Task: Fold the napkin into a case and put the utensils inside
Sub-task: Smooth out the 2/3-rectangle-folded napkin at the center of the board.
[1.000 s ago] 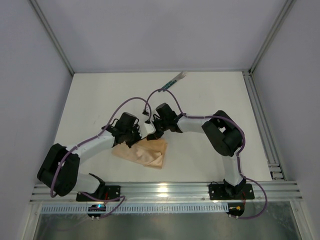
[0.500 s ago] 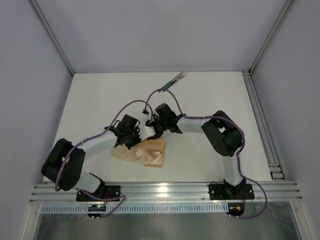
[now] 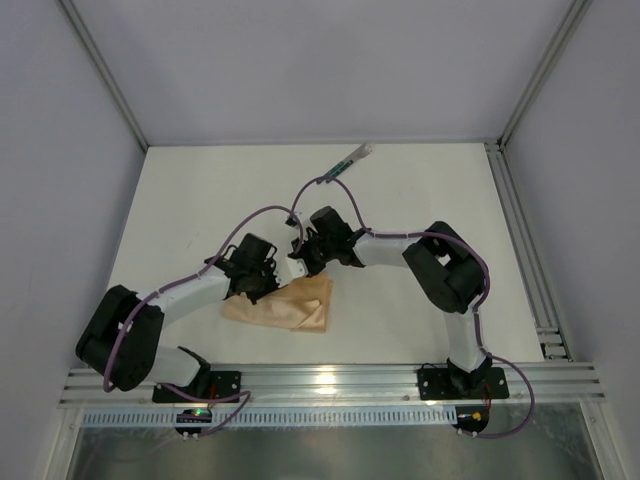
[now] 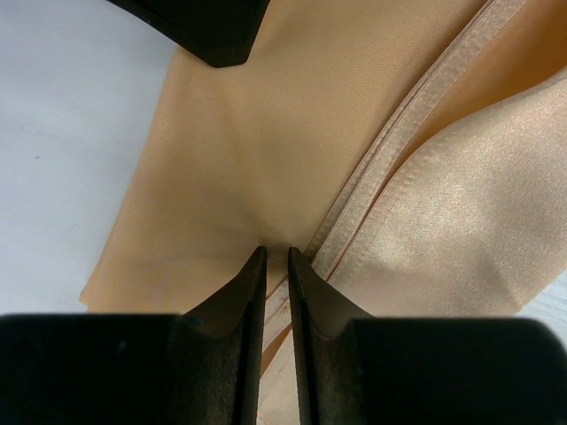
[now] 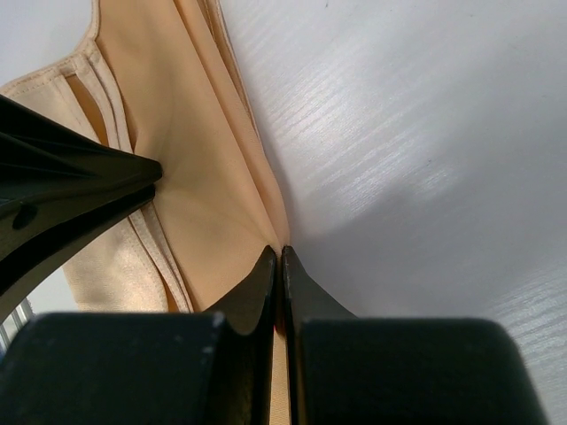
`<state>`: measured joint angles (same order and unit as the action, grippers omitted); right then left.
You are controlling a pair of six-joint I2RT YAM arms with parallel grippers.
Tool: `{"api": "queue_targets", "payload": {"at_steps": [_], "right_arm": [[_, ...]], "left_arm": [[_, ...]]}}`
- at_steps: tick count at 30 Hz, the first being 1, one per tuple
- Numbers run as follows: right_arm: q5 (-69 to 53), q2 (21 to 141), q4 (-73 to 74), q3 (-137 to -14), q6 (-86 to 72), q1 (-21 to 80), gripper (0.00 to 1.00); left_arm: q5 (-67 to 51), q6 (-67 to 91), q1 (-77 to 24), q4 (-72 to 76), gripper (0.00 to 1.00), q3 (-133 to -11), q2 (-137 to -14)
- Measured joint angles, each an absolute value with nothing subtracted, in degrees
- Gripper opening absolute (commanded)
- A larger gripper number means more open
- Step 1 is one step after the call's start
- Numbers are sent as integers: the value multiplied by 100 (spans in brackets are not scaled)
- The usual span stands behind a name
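Observation:
The peach-tan napkin (image 3: 290, 308) lies partly folded near the table's front, its hemmed edges layered (image 4: 266, 133). My left gripper (image 3: 268, 287) pinches a fold of it beside the hem, with cloth between the nearly closed fingers (image 4: 276, 258). My right gripper (image 3: 303, 272) is shut on the napkin's far edge (image 5: 282, 254), and the cloth (image 5: 204, 177) pulls taut toward its tips. The two grippers face each other closely over the napkin's upper edge. The utensils (image 3: 350, 159), green-handled with pale ends, lie together far back by the rear wall, apart from both grippers.
White enclosure walls and aluminium frame rails (image 3: 530, 250) border the table. The arm bases sit on the front rail (image 3: 320, 380). Purple cables (image 3: 270, 212) loop above both wrists. Bare white tabletop (image 5: 425, 142) lies to the right of the napkin.
The left wrist has dropped slightly nearer and its elbow has shifted, with its jaws closing a little more on the cloth. The right gripper and the napkin stay almost where they were.

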<state>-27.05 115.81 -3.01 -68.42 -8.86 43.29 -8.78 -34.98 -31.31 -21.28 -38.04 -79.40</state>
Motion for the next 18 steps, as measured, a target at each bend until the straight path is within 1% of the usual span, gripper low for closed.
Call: {"api": "queue_targets", "payload": {"at_steps": [4, 5, 6, 9, 11, 12, 15, 18], "right_arm": [[-2696, 11581, -301, -6842, -902, 4329, 4], [-2694, 11581, -301, -6842, -904, 4329, 5], [-2694, 11581, -301, -6842, -904, 4329, 9], [-2661, 11581, -303, -6842, -930, 4327, 28], [-2655, 11577, -329, -6842, -926, 4327, 35], [-2644, 11568, -349, -6842, -923, 4324, 41], [-2530, 11459, -266, -6842, -878, 4311, 51], [-2379, 11275, -32, -6845, -770, 4298, 53]], "left_arm": [[-878, -3496, -3131, -2126, 18, -3802, -7940], [-878, -3496, -3131, -2126, 18, -3802, -7940], [-878, -3494, -3131, -2123, 18, -3802, -7940], [-873, -3489, -3131, -2117, 19, -3802, -7940], [-862, -3474, -3131, -2119, 19, -3802, -7940], [-858, -3468, -3131, -2117, 19, -3802, -7940], [-854, -3450, -3131, -2112, 20, -3802, -7940], [-847, -3437, -3131, -2108, 22, -3802, -7935]]}}
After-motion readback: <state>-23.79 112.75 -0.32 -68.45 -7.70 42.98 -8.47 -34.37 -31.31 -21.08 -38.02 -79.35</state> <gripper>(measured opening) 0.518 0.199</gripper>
